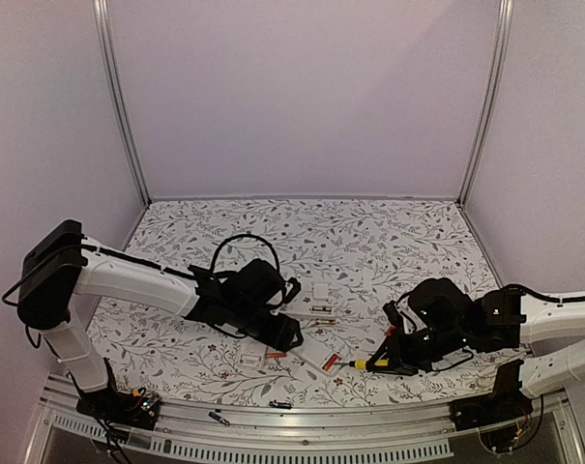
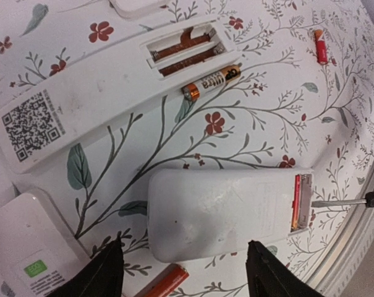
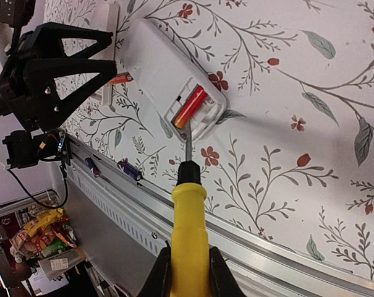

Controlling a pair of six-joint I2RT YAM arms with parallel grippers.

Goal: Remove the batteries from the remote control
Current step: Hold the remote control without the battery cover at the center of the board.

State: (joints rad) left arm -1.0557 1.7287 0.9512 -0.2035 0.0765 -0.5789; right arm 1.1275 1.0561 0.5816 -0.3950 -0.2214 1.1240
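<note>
A short white remote control (image 2: 224,210) lies between the fingers of my open left gripper (image 2: 185,247), which touch nothing. Its open compartment (image 2: 301,201) holds a red-orange battery (image 3: 190,105). My right gripper (image 3: 190,266) is shut on a yellow-handled screwdriver (image 3: 190,216), and the blade tip rests at that battery's near end. Loose batteries lie around: a dark-and-gold one (image 2: 211,82), a red one (image 2: 321,46) and a red-orange one (image 2: 165,281) just below the remote. From above, the left gripper (image 1: 290,338) and right gripper (image 1: 398,360) face each other across the remote (image 1: 321,355).
A longer white remote (image 2: 81,99) with a QR label and an empty compartment (image 2: 187,49) lies beyond. A white box with a green label (image 2: 32,263) sits at the lower left. Two dark batteries (image 3: 130,170) rest in the metal rail (image 3: 248,238) at the table's near edge.
</note>
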